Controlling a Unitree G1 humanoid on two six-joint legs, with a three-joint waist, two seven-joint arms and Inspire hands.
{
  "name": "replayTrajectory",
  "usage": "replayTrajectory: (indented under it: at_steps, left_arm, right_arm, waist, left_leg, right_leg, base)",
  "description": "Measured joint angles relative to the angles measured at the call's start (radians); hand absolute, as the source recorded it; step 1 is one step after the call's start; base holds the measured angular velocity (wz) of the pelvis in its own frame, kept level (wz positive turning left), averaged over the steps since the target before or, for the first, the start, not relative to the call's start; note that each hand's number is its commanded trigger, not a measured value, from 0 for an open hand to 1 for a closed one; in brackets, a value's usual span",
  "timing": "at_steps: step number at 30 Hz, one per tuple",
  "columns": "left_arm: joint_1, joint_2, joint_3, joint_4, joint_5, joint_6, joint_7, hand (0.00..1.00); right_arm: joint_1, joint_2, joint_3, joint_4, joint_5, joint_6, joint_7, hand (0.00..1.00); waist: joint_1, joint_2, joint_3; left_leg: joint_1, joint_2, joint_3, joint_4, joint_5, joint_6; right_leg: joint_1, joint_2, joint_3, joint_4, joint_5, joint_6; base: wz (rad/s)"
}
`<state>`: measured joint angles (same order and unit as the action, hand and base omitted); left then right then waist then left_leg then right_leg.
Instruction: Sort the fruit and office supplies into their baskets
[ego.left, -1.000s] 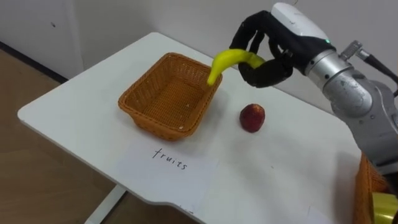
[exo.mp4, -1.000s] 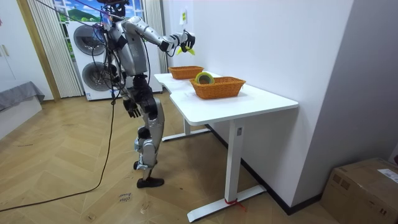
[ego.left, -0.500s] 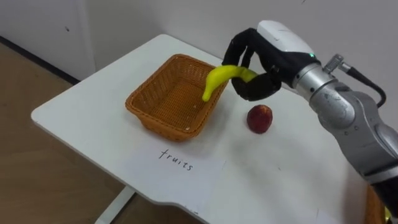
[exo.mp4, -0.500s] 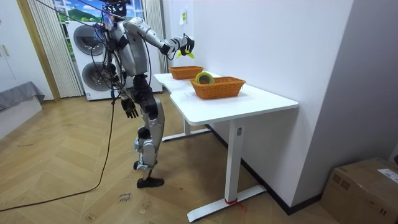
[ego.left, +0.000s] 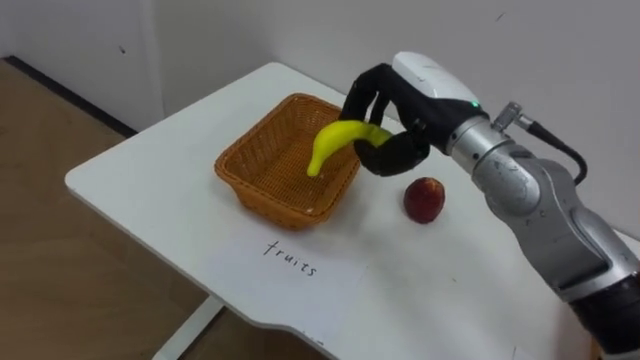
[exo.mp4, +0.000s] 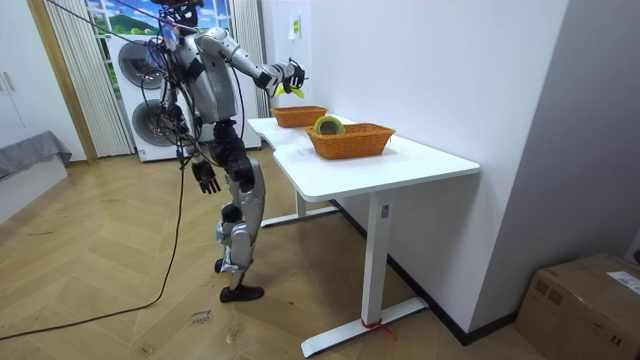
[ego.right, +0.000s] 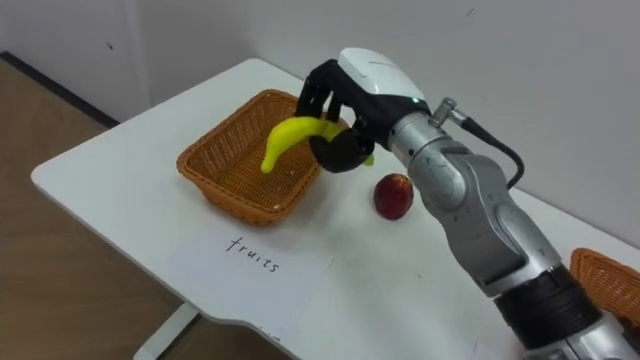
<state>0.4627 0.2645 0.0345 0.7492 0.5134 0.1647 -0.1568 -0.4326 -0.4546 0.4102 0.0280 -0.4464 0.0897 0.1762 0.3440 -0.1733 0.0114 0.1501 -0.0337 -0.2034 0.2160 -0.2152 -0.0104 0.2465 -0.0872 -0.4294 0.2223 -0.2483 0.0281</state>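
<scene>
Two woven baskets are sitting on the white tabletop (ego.left: 140, 185) we are standing at. Our right hand (ego.left: 392, 118) is reaching over the fruit basket (ego.left: 262, 170), its fingers curling round one end of the banana (ego.left: 333, 146). The banana is hanging in the air above the basket's 2 o'clock corner, its free tip pointing down toward 7 o'clock. A red apple (ego.left: 424, 199) is lying on the bare tabletop at about 4 o'clock from that basket, near it and apart from the hand. At 6 o'clock from the basket a handwritten sheet of paper (ego.left: 290, 262) is lying flat by the tabletop's edge.

In the room view the second basket (exo.mp4: 352, 141) is standing toward the tabletop's other end, carrying a yellow-green roll of tape (exo.mp4: 328, 125). Our left hand (exo.mp4: 207, 178) is hanging beside our hip, its fingers open. Behind us, stacked washing machines (exo.mp4: 138, 70) are standing by a curtain (exo.mp4: 70, 70). A cardboard box (exo.mp4: 585, 300) is sitting on the wooden floor (exo.mp4: 100, 260) at the room view's right.
</scene>
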Motion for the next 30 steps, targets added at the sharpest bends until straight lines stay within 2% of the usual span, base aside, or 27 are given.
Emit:
replayTrajectory:
  at_steps: [5, 11, 17, 18, 21, 22, 23, 25, 28, 30]
  left_arm:
    - [0.021, 0.006, -0.004, -0.005, 0.000, 0.011, -0.005, 0.00]
    - [0.050, 0.009, -0.008, -0.033, 0.000, 0.017, -0.005, 0.00]
    - [0.044, 0.027, -0.016, -0.033, 0.000, 0.018, -0.005, 0.00]
    - [0.035, 0.028, -0.014, -0.033, 0.000, 0.020, -0.007, 0.00]
    - [0.013, 0.030, -0.003, -0.033, -0.003, 0.021, -0.011, 0.00]
    - [0.002, 0.032, -0.003, -0.033, -0.010, 0.021, -0.008, 0.00]
    - [-0.002, 0.035, -0.003, -0.033, -0.011, 0.021, -0.006, 0.00]
    - [-0.019, 0.040, -0.004, -0.033, -0.012, 0.021, 0.005, 0.00]
    - [-0.036, 0.046, -0.005, -0.032, -0.012, 0.020, 0.027, 0.00]
    - [-0.041, 0.058, -0.005, -0.030, -0.012, 0.020, 0.039, 0.00]
  right_arm:
    - [0.030, 0.003, 0.000, 0.004, 0.000, 0.008, -0.001, 1.00]
    - [0.060, 0.003, 0.001, 0.032, 0.001, 0.017, -0.001, 1.00]
    - [0.064, 0.003, 0.005, 0.052, 0.004, 0.008, -0.033, 1.00]
    - [0.064, 0.004, 0.005, 0.081, 0.003, -0.001, -0.052, 1.00]
    - [0.061, 0.008, 0.008, 0.175, 0.008, 0.000, -0.086, 1.00]
    - [0.057, 0.008, 0.017, 0.208, 0.012, 0.005, -0.103, 1.00]
    - [0.053, 0.007, 0.027, 0.222, 0.015, 0.010, -0.113, 1.00]
    - [0.002, 0.007, 0.043, 0.278, 0.055, 0.011, -0.143, 1.00]
    - [-0.090, 0.006, 0.067, 0.372, 0.085, 0.014, -0.198, 1.00]
    - [-0.099, 0.006, 0.079, 0.385, 0.086, 0.012, -0.237, 1.00]
  waist:
    - [-0.003, -0.001, 0.0009]
    - [0.005, 0.000, 0.0009]
    - [0.037, -0.002, -0.0002]
    - [0.048, -0.004, -0.0001]
    - [0.071, -0.016, 0.0015]
    - [0.078, -0.023, 0.0045]
    - [0.080, -0.028, 0.0030]
    - [0.079, -0.041, 0.0067]
    - [0.087, -0.043, 0.0073]
    - [0.105, -0.044, 0.0080]
  left_leg:
    - [0.001, -0.012, -0.017, 0.016, -0.002, 0.004]
    - [0.001, -0.018, -0.018, 0.022, -0.004, 0.007]
    - [-0.026, -0.018, -0.022, 0.022, -0.004, 0.007]
    - [-0.036, -0.017, -0.022, 0.025, -0.004, 0.007]
    - [-0.067, -0.019, -0.032, 0.037, -0.004, 0.006]
    - [-0.082, -0.019, -0.034, 0.043, -0.004, 0.006]
    - [-0.094, -0.019, -0.035, 0.046, -0.004, 0.006]
    - [-0.142, -0.016, -0.036, 0.070, -0.005, 0.003]
    - [-0.177, -0.014, -0.036, 0.076, -0.005, 0.000]
    - [-0.183, -0.014, -0.036, 0.076, -0.005, 0.000]
  right_leg:
    - [0.013, -0.008, -0.016, -0.002, -0.007, 0.004]
    - [0.015, -0.016, -0.023, 0.000, -0.014, 0.008]
    - [-0.014, -0.017, -0.027, 0.017, -0.018, 0.007]
    - [-0.023, -0.016, -0.027, 0.017, -0.018, 0.007]
    - [-0.042, -0.015, -0.030, 0.018, -0.018, 0.007]
    - [-0.048, -0.015, -0.039, 0.020, -0.018, 0.007]
    - [-0.058, -0.015, -0.041, 0.023, -0.018, 0.007]
    - [-0.098, -0.012, -0.042, 0.037, -0.016, 0.004]
    - [-0.131, -0.009, -0.042, 0.035, -0.009, -0.005]
    - [-0.136, -0.008, -0.042, 0.034, -0.008, -0.005]
  base:
    - [0.12]
    - [0.02]
    - [0.01]
    - [0.06]
    - [0.12]
    - [0.13]
    - [0.16]
    - [0.08]
    - [0.00]
    - [0.00]
